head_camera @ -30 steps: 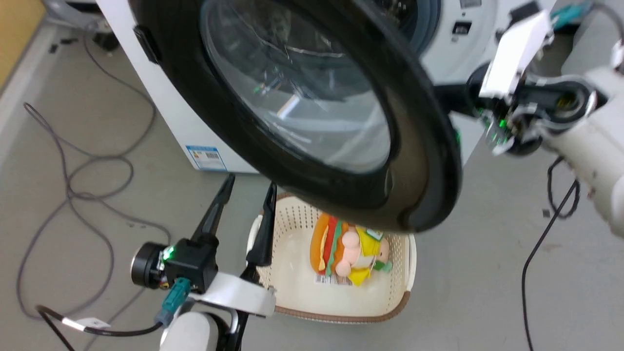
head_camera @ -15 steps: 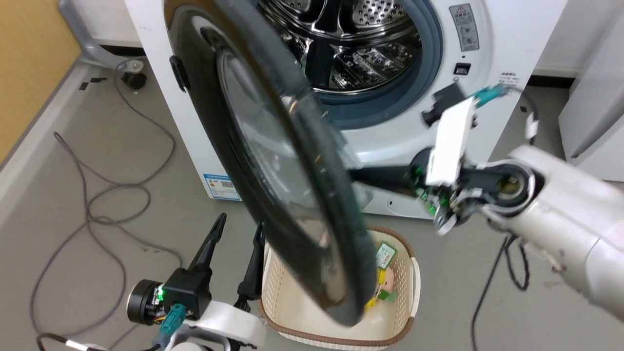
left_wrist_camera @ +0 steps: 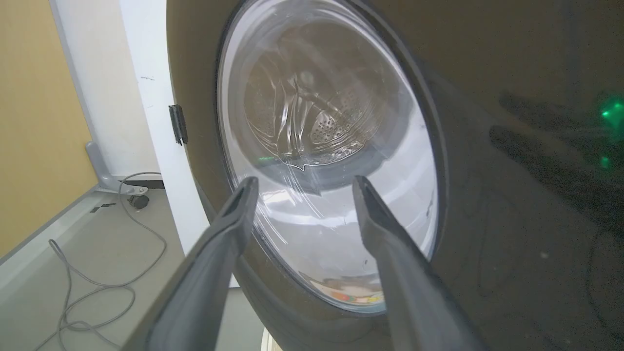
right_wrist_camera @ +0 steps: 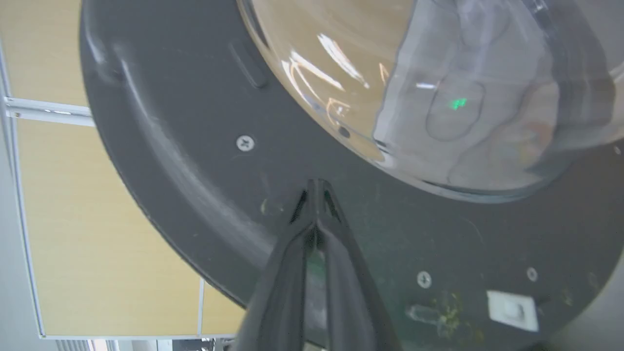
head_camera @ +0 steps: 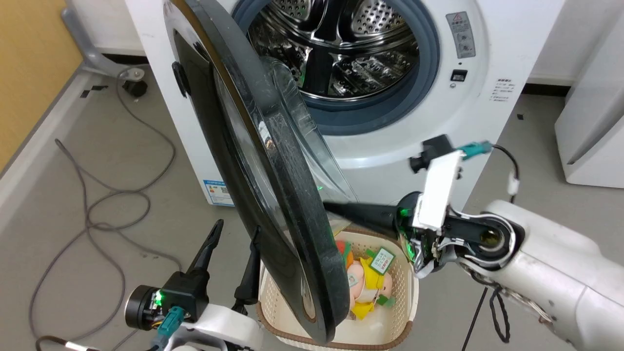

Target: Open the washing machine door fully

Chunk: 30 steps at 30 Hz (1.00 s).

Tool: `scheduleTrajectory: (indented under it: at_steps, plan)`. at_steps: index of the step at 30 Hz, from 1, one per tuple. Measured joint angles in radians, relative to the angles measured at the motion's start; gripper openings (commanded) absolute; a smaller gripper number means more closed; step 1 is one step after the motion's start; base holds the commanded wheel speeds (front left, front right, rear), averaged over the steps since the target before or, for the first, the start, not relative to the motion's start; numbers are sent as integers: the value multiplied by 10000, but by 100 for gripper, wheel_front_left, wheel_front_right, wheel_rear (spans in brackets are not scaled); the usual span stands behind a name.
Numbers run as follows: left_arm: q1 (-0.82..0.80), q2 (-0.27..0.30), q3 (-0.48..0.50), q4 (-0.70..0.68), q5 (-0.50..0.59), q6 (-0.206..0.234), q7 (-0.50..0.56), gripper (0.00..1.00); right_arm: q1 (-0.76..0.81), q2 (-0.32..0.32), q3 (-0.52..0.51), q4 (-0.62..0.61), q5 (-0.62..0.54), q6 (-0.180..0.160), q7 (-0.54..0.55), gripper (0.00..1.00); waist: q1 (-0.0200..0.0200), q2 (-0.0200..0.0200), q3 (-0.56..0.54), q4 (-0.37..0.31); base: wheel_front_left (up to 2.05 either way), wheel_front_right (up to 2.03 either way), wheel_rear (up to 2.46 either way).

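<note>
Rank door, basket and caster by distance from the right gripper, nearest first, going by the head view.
1. Door: the right gripper has its tips at the inner face.
2. Basket: just below the gripper.
3. Caster: far off to the left.

A grey floor (head_camera: 73, 273) meets a tan wall (head_camera: 29, 53) on the left, edged by pale skirting (head_camera: 34, 146). Loose grey cables (head_camera: 87, 214) loop across the floor. A white cabinet (head_camera: 592, 112) stands at the right. The light is soft and even.
</note>
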Motion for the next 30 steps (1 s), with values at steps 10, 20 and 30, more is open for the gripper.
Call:
scheduleTrajectory:
  at_steps: [10, 20, 30]
  plan:
    - [165, -6, 10, 96, -31, 8, 0, 100, 3395, -711, -3239, -2144, -830, 2, -4098, 100, 0, 0, -169, -311, 0, 0, 0]
    - [273, -6, 130, 337, -107, 13, 0, 100, 7703, -1016, -6117, -3110, -2591, 2, -6050, 100, 0, 0, -589, -526, 0, 0, 0]
    - [479, -8, 259, 453, -119, 12, 0, 100, 9945, 1409, -11534, -863, -10481, 2, -6061, 100, 0, 0, -841, -571, 0, 0, 0]
